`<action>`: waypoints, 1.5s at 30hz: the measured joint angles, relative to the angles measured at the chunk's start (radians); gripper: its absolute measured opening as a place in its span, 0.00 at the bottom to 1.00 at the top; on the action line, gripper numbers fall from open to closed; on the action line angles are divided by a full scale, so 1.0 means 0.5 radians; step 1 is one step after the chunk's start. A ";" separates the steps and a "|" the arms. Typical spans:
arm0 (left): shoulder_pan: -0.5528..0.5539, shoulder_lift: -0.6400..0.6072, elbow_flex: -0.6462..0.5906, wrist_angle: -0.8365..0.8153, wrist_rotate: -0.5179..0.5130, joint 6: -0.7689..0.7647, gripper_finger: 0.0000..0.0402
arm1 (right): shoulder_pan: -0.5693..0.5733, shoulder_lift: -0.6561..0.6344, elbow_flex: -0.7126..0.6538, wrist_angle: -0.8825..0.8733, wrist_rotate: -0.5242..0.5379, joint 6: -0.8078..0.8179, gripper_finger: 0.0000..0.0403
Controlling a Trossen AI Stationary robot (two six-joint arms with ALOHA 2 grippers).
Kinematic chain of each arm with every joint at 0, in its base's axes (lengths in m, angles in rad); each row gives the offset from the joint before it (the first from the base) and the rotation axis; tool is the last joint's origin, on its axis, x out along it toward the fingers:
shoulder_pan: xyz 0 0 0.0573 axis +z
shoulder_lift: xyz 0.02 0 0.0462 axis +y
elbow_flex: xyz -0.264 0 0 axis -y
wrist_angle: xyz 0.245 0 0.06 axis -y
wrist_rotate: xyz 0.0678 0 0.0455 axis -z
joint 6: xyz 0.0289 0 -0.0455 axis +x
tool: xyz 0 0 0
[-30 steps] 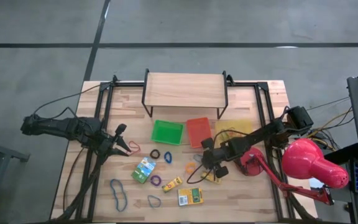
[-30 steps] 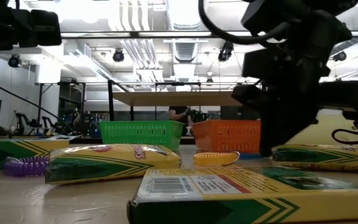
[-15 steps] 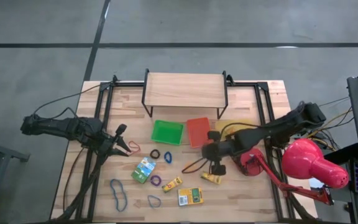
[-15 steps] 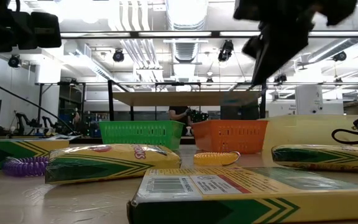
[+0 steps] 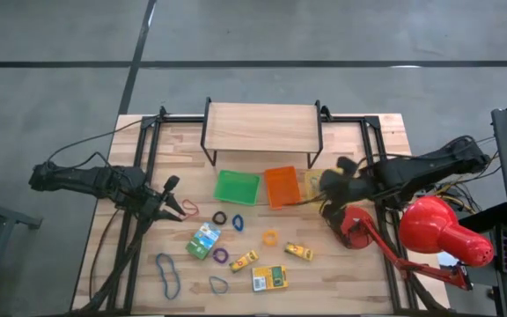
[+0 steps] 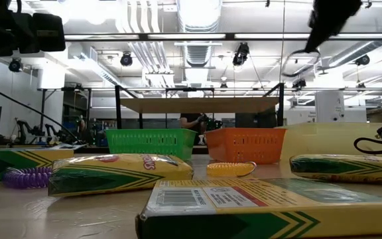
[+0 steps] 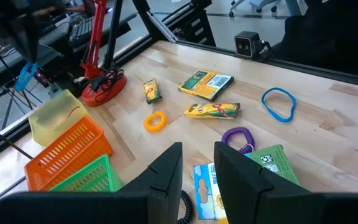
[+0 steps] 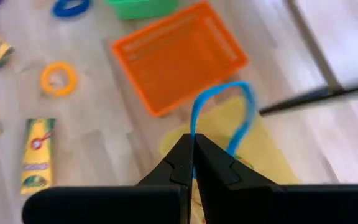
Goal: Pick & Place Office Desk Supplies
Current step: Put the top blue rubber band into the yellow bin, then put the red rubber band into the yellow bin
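My right gripper (image 5: 326, 185) hangs high over the yellow tray (image 5: 312, 179), shut on a blue rubber band (image 8: 225, 115). My left gripper (image 5: 176, 199) waits open at the table's left side, nothing between its fingers (image 7: 166, 177). On the wood lie several printed boxes flat, among them a green and white box (image 5: 203, 239), a yellow box (image 5: 299, 252) and a third box (image 5: 269, 278). Loose loops lie around them: an orange loop (image 5: 270, 236), a big blue band (image 5: 167, 273), a red band (image 5: 187, 209). My right gripper pinches the blue band's strand (image 8: 194, 134) between its two fingertips, coming slanting down from above. The rest of the loop hangs open below the fingers, clear of the table, over the yellow tray (image 8: 272, 168) and beside the orange tray (image 8: 179, 56).
A green tray (image 5: 237, 187) and an orange tray (image 5: 282, 187) stand in a row left of the yellow one. A wooden riser shelf (image 5: 262, 128) spans the far side. A red desk lamp (image 5: 438, 229) with its base (image 5: 355, 231) fills the right near corner.
My right gripper has risen from the table near the yellow box and gone toward the far right, over the yellow tray, rolling its wrist. It has stayed shut and carries the blue band, now lifted clear.
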 joint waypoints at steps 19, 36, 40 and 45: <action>0.000 0.000 0.000 -0.005 0.000 0.002 0.24 | -0.289 -0.386 -1.041 0.470 0.062 0.562 0.02; 0.000 -0.001 0.000 -0.005 0.000 0.002 0.24 | -0.477 -0.387 -1.224 0.817 -0.047 0.681 0.15; 0.000 -0.001 0.000 -0.005 0.000 0.002 0.24 | -0.477 -0.387 -1.224 0.861 -0.046 0.680 0.25; 0.000 0.000 0.000 -0.006 0.000 0.002 0.24 | -0.477 -0.387 -1.224 0.865 -0.046 0.672 0.35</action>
